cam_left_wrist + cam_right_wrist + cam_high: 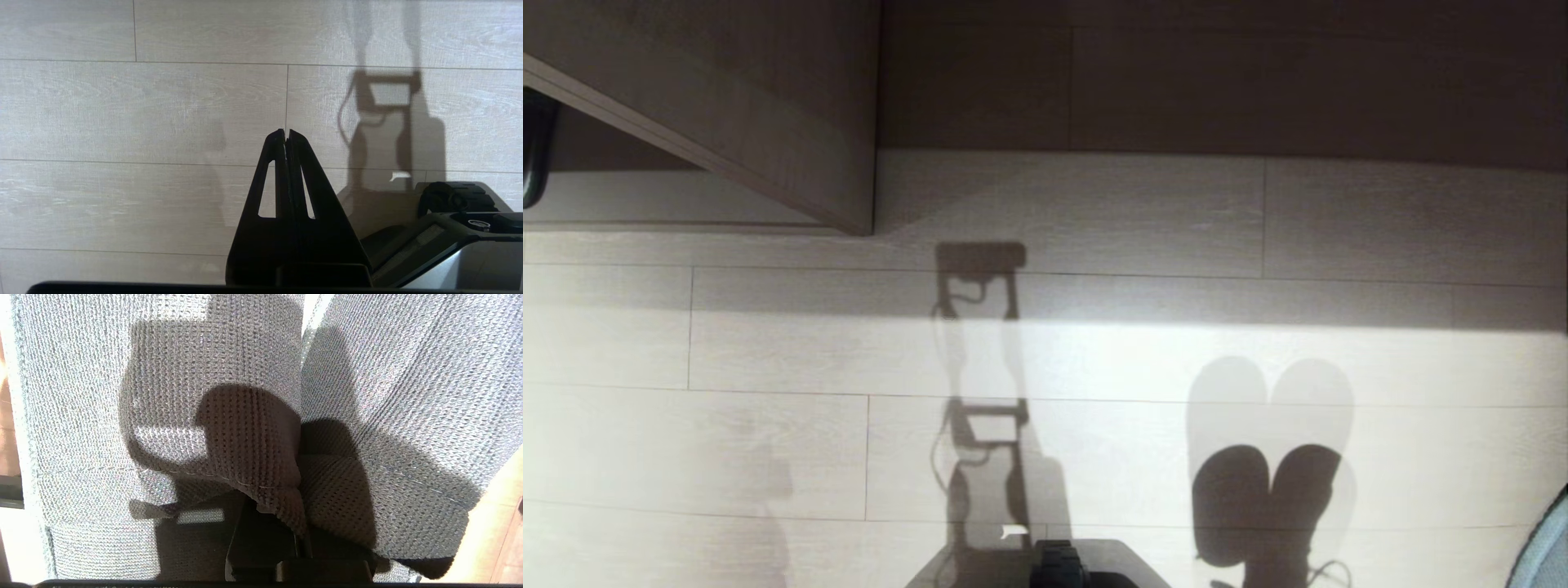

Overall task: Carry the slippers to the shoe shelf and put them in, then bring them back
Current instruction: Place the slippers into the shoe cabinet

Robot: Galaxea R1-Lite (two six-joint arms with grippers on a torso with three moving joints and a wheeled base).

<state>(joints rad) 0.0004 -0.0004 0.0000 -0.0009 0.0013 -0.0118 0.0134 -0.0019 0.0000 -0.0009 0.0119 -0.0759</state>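
Observation:
The grey-blue knitted slippers (229,367) fill the right wrist view, hanging side by side. My right gripper (297,539) is shut on their toe bands where the two meet, and the fabric hides its fingertips. In the head view only a sliver of a slipper (1547,547) shows at the lower right edge, with the pair's shadow on the floor. The shoe shelf (768,122) shows as a light-brown wood-grain corner at the upper left, with a pale base board (645,204) under it. My left gripper (286,132) hangs shut and empty over the floor.
Pale wood-look floor planks (1094,367) stretch ahead of me. A strip of the floor lies in shadow along the far side. A black object (535,147) sits at the shelf's left edge. My own base (1054,567) shows at the bottom.

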